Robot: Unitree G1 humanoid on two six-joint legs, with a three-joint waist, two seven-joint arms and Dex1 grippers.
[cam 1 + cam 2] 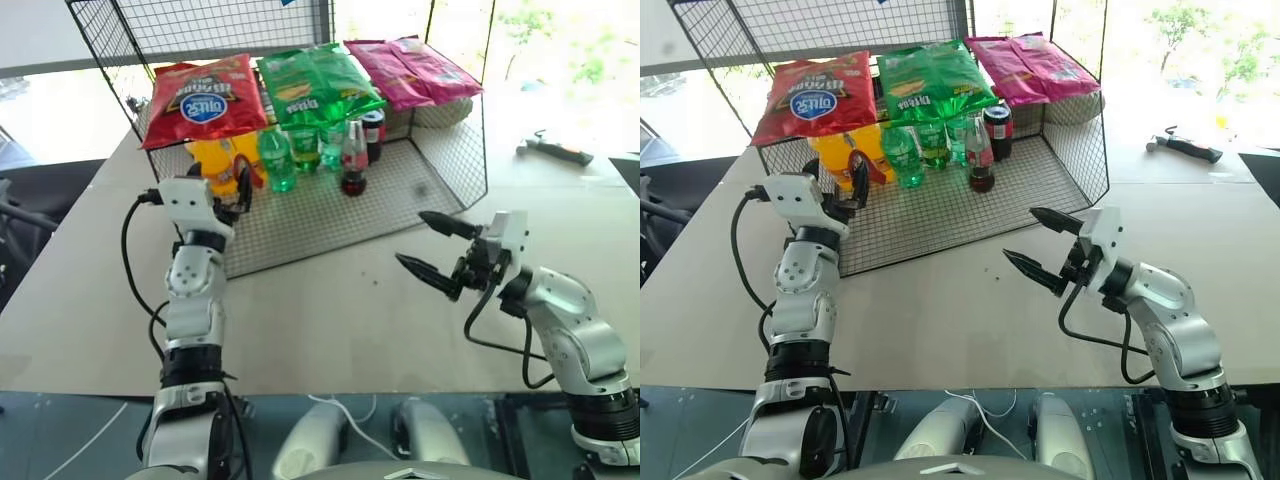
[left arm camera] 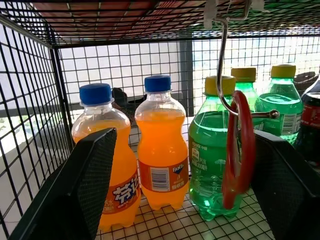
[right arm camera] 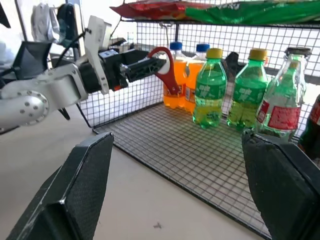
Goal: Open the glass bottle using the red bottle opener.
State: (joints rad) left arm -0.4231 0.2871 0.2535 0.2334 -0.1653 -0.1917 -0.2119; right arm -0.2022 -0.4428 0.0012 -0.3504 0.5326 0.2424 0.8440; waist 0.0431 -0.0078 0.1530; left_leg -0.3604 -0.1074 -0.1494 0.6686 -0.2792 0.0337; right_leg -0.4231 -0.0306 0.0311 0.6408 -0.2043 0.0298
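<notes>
From the head camera, the left gripper [image 1: 235,200] stands spread wide at the wire rack's [image 1: 330,215] front left corner, holding nothing. The right gripper [image 1: 432,247] hangs over the bare table [image 1: 330,310] at about four o'clock from the rack, its jaws also wide and empty. The glass bottle [image 1: 353,160] stands upright on the rack floor, at three o'clock from the left gripper, with green bottles [image 1: 278,158] to its nine o'clock.

In the left wrist view, the red bottle opener [image 2: 237,150] hangs from a metal hook [image 2: 222,70] between the open fingers, in front of the nearest green bottle.

In the right wrist view, the opener's ring sits just at the left gripper's fingertips.

The opener looks light, stiff and free to swing; its shank below the hook seems the best place to pinch. The bottle is fragile, slippery glass, best taken around the body.
</notes>
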